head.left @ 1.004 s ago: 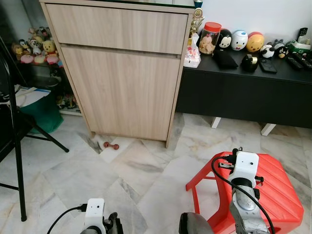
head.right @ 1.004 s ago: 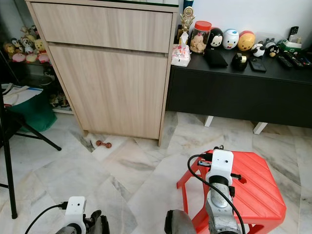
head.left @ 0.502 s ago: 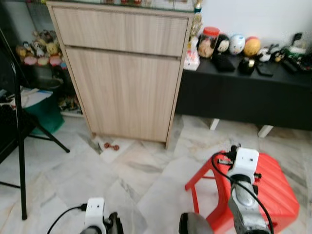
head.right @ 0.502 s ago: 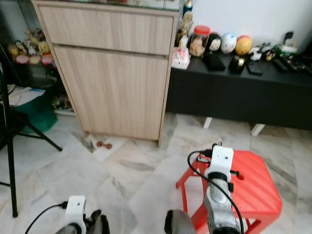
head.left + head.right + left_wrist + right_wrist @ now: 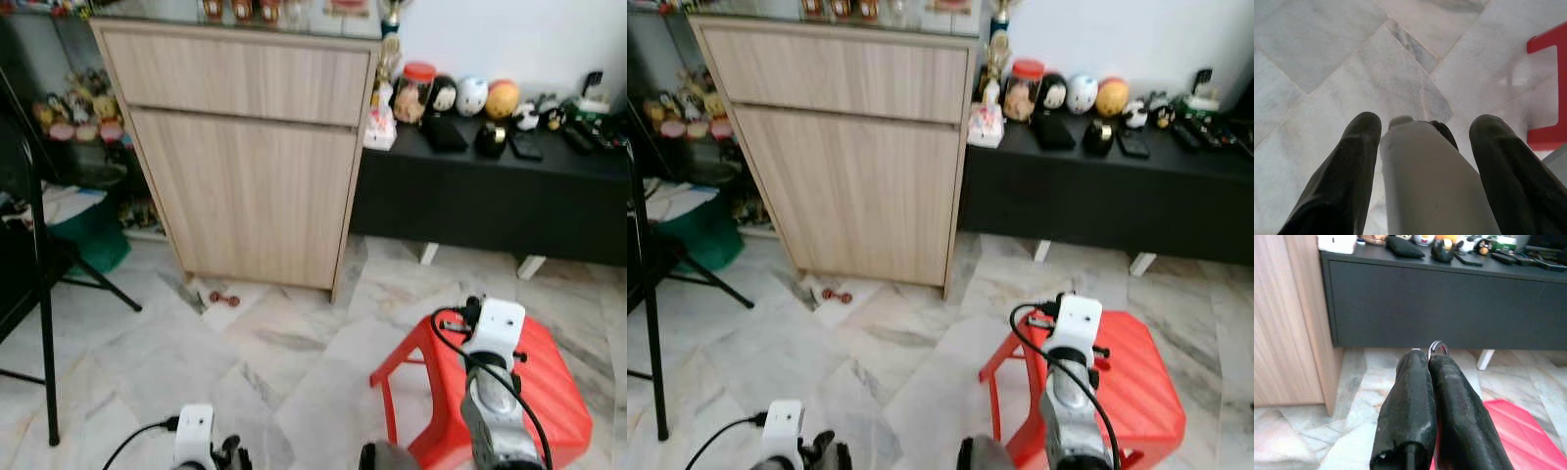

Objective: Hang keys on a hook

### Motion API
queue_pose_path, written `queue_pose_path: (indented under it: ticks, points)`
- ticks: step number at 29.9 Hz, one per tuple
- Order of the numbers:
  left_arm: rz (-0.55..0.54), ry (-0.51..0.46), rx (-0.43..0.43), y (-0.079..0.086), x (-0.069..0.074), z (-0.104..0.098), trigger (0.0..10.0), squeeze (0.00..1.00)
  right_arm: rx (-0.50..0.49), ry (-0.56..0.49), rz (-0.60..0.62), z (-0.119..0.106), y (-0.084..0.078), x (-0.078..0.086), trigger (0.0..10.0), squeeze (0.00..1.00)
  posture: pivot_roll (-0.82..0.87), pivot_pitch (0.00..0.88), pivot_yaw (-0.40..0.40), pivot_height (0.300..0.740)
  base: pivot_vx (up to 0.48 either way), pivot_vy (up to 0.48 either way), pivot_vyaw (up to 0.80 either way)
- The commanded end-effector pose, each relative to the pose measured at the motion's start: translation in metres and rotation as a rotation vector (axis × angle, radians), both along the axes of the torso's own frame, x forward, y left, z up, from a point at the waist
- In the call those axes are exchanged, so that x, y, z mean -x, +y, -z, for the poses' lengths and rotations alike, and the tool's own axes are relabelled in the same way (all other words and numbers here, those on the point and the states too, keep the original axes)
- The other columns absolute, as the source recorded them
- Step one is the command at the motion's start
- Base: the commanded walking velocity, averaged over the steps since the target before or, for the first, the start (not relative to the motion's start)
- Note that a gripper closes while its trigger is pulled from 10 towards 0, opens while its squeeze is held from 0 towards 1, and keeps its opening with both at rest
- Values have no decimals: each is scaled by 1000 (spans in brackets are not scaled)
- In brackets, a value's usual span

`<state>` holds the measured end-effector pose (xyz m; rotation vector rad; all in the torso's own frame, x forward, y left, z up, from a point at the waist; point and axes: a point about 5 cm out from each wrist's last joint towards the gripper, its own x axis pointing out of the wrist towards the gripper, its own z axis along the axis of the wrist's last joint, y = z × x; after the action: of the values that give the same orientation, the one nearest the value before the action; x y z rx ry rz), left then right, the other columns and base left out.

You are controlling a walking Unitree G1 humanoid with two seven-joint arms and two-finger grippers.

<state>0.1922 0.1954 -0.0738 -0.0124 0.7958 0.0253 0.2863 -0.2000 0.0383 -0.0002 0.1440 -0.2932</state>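
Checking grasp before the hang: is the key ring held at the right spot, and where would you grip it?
The right gripper is shut on the key ring, whose loop pokes past the fingertips. Grip the ring's lower edge from behind, leaving that exposed loop free for a hook.

Even indoor daylight; head views slightly motion-blurred; wrist views sharper.

left gripper (image 5: 1422, 129) points down at pale marble floor (image 5: 1317, 54). two black fingers (image 5: 1347, 166) spread wide apart, nothing between the tips. a grey rounded part (image 5: 1425, 181) of the robot sits between and beneath them, with a dark piece at its far end. grey veins and tile joints cross the floor. part of a red stool (image 5: 1547, 90) stands near one edge.
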Motion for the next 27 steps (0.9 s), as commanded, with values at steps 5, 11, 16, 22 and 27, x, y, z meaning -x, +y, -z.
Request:
queue_pose_path:
  ticks: [5,11,16,22,27]
  points:
    - [9,28,0,-2,4,3,10000,0,-3,-13,6,-5,-3,-4,10000,0,66,0,-101,732,0,0,0]
    - [5,26,3,-3,3,3,10000,0,-4,-14,0,-5,-2,-4,10000,0,64,1,-105,740,0,0,0]
    - [2,25,4,-4,2,3,10000,0,1,-10,4,-6,-3,-5,10000,0,62,0,-107,740,0,0,0]
    - [-1,25,10,-6,2,3,10000,0,-11,38,-10,0,-2,-6,10000,0,56,0,-111,740,0,0,0]
    - [-7,19,19,-7,2,3,10000,0,-15,24,-18,0,0,-6,10000,0,59,0,-116,740,0,0,0]
